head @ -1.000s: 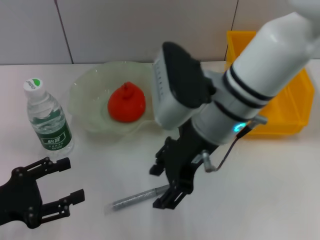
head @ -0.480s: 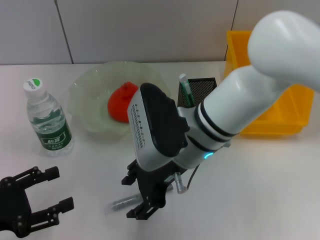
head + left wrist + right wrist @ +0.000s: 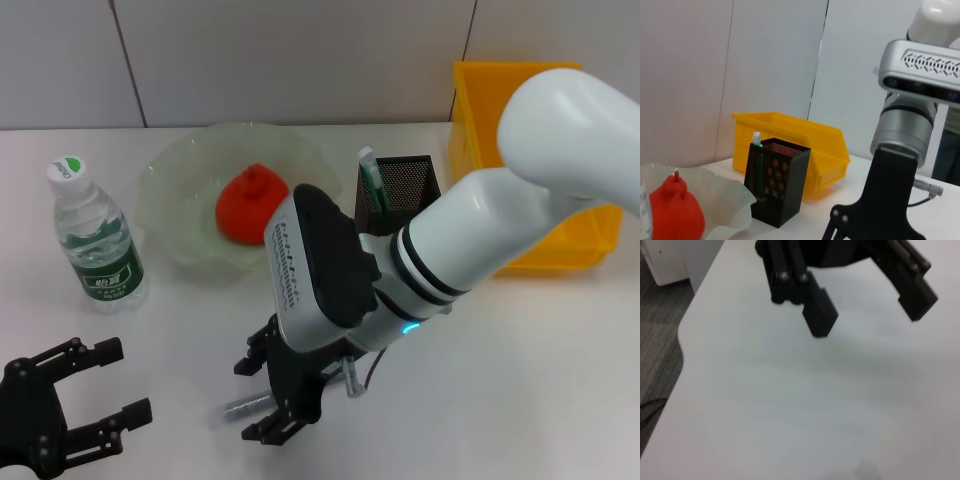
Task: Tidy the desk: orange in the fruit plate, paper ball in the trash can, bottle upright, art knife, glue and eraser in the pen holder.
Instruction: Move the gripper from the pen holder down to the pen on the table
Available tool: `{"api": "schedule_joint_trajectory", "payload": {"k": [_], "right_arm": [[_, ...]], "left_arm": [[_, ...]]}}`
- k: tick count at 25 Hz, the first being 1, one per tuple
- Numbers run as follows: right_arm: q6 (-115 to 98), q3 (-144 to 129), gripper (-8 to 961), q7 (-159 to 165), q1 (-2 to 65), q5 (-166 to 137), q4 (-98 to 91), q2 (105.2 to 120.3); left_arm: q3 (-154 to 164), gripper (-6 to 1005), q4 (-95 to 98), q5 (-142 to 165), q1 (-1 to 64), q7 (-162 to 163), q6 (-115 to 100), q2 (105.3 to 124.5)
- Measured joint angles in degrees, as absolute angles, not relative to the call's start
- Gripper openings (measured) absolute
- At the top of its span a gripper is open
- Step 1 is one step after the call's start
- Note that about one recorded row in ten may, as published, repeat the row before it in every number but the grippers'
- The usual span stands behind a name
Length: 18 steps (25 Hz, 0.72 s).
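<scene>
Two end effectors sit at the near edge of the counter (image 3: 520,380): the left end effector (image 3: 85,400) low at the near left with its fingers spread and nothing in them, and the right end effector (image 3: 275,400) reaching down over a grey pen-like tool, probably the art knife (image 3: 248,404), which lies flat beside its black fingers. In the right wrist view those fingers (image 3: 815,315) stand apart over bare white surface with nothing between them, so the grasp is not made. My worry is the knife itself: it is thin, lies flush on a smooth top and is mostly hidden under the arm, so closing slightly off-line could pinch one end and spin it away, or slide it toward the near edge and off. Coming down too low could jam the fingertips on the counter. Farther back, the bottle (image 3: 97,236) stands upright at the left, well apart. Beyond it the orange (image 3: 252,205) already lies in the plate (image 3: 170,185). The pen holder (image 3: 405,190), with a green-and-white stick already in it, stands just behind the right arm; its mouth is narrow, and a long tool carried tilted could catch the rim and tip it. The trash can (image 3: 590,230) is far right; its inside is hidden.
</scene>
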<state>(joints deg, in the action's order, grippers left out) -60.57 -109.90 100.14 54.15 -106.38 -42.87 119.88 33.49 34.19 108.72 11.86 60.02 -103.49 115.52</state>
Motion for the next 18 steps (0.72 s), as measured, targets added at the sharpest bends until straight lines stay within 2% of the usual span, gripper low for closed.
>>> {"api": "schedule_joint_trajectory", "payload": {"k": [12, 15, 18], "right_arm": [[-55.44, -114.63, 599, 97.76, 53.15, -102.07, -41.86, 119.89], [-54.52, -115.19, 405, 97.68, 53.08, -101.51, -41.64, 119.89], [-54.16, -115.32, 401, 97.62, 53.01, -101.18, -41.45, 119.89]], "left_arm": [[33.36, 802, 33.56, 108.72, 12.09, 60.09, -104.11, 115.83], [33.42, 802, 33.51, 108.72, 12.2, 60.1, -104.12, 115.93], [33.48, 802, 33.48, 108.72, 12.3, 60.12, -104.14, 116.15]]}}
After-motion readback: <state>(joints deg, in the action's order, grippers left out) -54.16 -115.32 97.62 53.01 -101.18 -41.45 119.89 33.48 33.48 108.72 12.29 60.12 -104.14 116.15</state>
